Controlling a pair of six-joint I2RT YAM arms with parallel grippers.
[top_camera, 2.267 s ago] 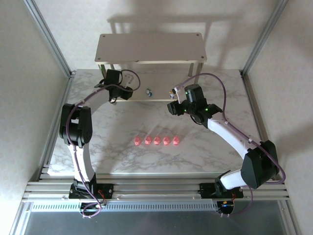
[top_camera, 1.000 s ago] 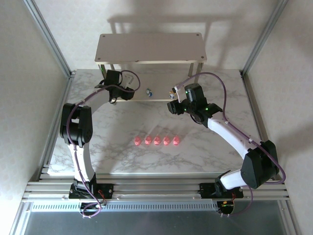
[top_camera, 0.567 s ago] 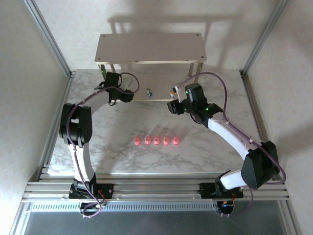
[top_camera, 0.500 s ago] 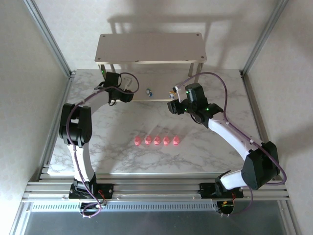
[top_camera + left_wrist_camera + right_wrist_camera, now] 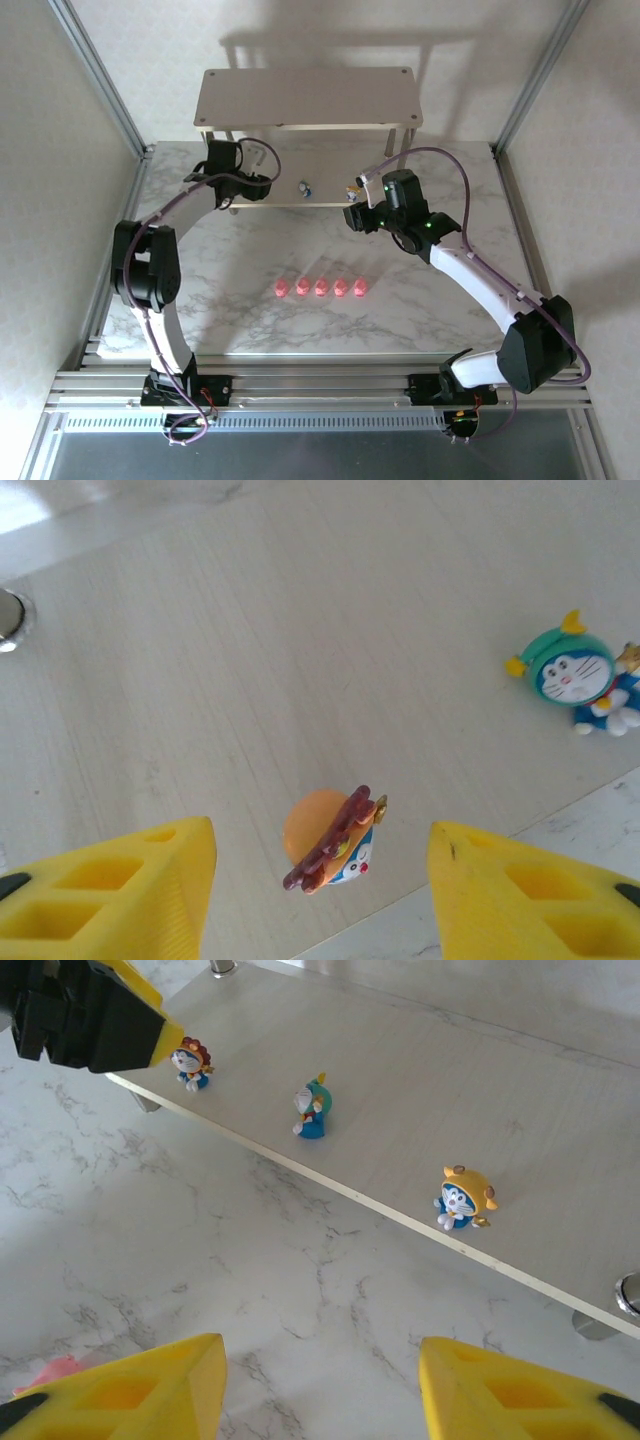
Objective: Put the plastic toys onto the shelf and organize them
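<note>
Five pink plastic pig toys (image 5: 321, 288) line the marble desk (image 5: 250, 330). Right claw (image 5: 315, 1350) hangs spread, empty, its camera catching an orange-topped figurine (image 5: 462, 1198) on the beige two-tier metal shelf (image 5: 420, 1090). Left claw (image 5: 320, 827) gapes around the dark-red-topped figurine (image 5: 335, 840), untouching; its elbow has swung outward.

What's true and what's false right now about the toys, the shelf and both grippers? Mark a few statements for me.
1. The dark-red-topped figurine, the teal-topped figurine and the orange-topped figurine stand on the lower board of the shelf. True.
2. The pink toys are on the shelf. False: they sit in a row on the table.
3. The left gripper is clamped on the dark-red-topped figurine. False: its fingers stand apart on either side, not touching it.
4. The right gripper is open with nothing between its fingers. True.
</note>
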